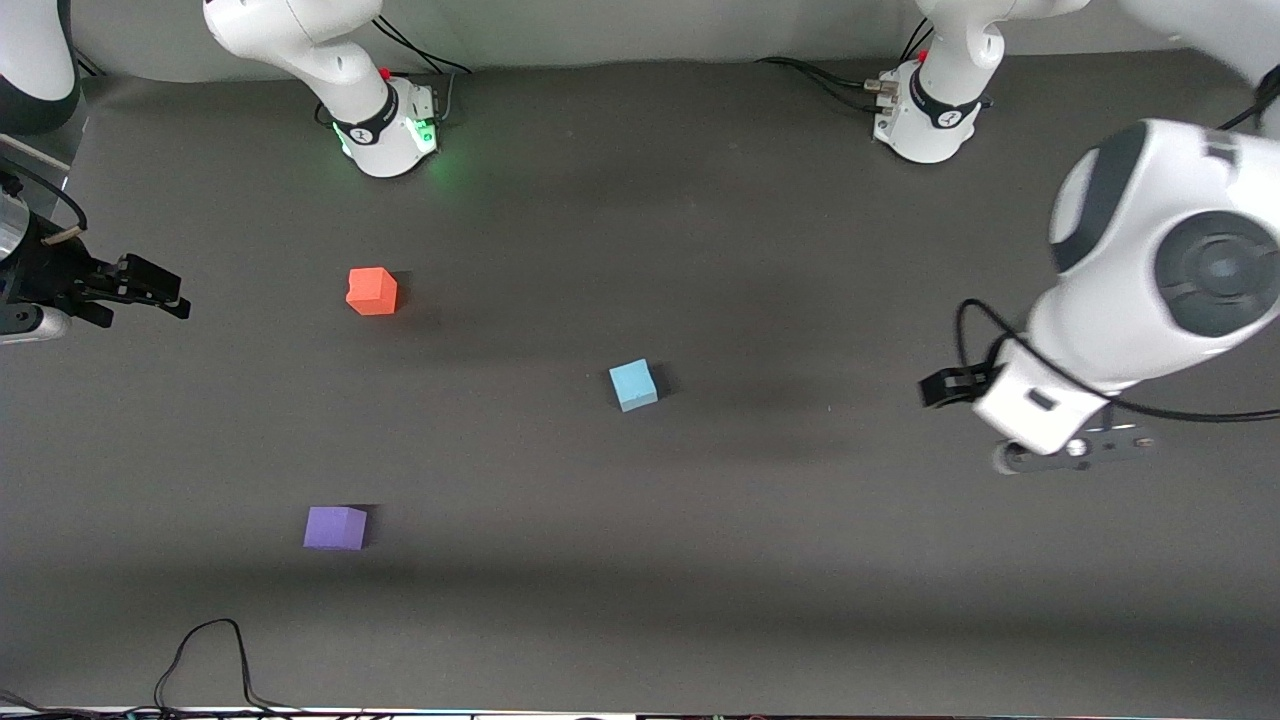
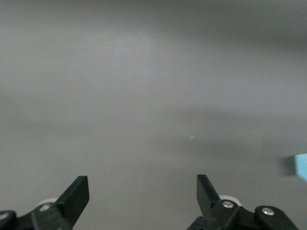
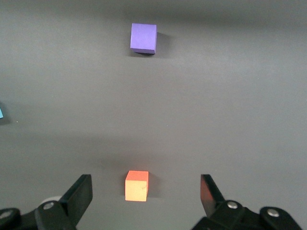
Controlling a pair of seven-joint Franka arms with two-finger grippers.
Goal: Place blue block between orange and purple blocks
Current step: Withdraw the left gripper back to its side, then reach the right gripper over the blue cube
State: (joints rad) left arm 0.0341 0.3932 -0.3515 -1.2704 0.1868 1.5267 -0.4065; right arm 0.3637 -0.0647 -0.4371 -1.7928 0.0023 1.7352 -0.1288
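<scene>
The blue block point(image 1: 633, 385) sits mid-table; its edge shows in the left wrist view point(image 2: 301, 165). The orange block point(image 1: 372, 291) lies farther from the front camera, toward the right arm's end. The purple block point(image 1: 335, 527) lies nearer the camera than the orange one. Both show in the right wrist view, orange point(image 3: 136, 186) and purple point(image 3: 143, 38). My left gripper point(image 1: 942, 387) is open and empty over bare table toward the left arm's end, apart from the blue block. My right gripper point(image 1: 163, 290) is open and empty at the right arm's end; the orange block shows between its fingers point(image 3: 79, 194), well below them.
A dark grey mat point(image 1: 800, 560) covers the table. A black cable point(image 1: 205, 650) loops at the table's edge nearest the front camera. The two arm bases point(image 1: 390, 130) stand along the edge farthest from the camera.
</scene>
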